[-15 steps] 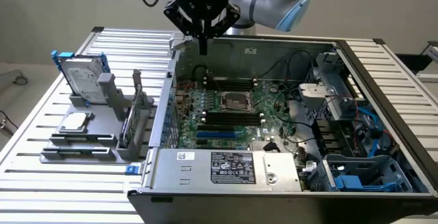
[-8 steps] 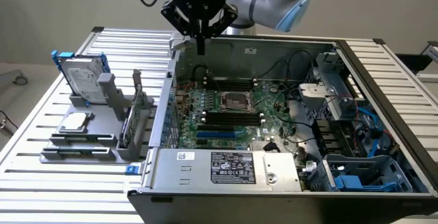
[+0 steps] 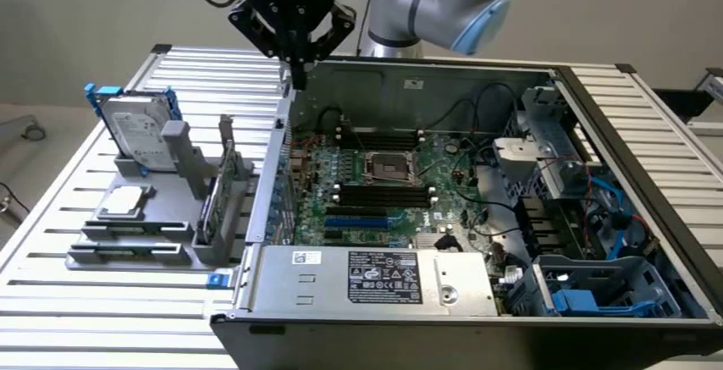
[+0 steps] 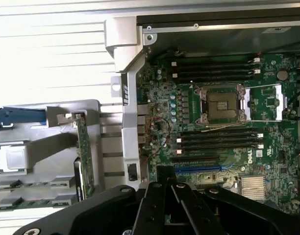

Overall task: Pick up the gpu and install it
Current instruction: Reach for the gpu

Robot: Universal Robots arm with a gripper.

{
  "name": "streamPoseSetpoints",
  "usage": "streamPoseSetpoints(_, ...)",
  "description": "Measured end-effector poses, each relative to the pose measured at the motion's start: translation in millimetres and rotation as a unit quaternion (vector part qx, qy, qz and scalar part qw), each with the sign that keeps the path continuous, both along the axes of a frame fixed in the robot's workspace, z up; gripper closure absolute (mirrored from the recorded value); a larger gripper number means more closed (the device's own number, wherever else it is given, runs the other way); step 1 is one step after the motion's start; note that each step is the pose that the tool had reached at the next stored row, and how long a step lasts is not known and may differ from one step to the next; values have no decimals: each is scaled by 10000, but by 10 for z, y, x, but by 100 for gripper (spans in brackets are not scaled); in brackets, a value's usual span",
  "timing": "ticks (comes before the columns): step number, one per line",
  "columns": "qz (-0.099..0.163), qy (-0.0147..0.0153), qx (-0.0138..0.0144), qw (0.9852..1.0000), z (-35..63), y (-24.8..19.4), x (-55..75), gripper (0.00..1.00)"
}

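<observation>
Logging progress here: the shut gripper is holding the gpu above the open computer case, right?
No. The shut gripper holds nothing above the open computer case; the exterior view shows the gpu upright in the grey holder beside it.

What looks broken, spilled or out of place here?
Nothing stands out. The computer case lies open. The gpu, hard drive and chip sit neatly in the gray holder beside it. The tool hangs shut above the case's edge, holding nothing.
</observation>
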State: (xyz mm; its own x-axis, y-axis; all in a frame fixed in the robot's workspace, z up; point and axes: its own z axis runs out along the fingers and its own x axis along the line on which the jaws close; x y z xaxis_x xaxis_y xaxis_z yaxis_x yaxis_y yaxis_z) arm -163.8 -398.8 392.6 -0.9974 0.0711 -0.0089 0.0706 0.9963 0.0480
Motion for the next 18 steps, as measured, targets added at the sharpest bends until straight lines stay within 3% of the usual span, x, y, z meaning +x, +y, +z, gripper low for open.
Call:
streamPoseSetpoints(2,-1,16,0,10000,0,0,-90,89)
streamPoseSetpoints(4,0,62,0,10000,-2,0,-166,89)
streamPoseSetpoints(11,0,358,-6,9994,-19,0,-360,89)
streamPoseSetpoints(12,0,377,-8,9993,-25,-1,-395,89)
streamPoseSetpoints(18,4,377,-9,9993,-66,-14,-601,89)
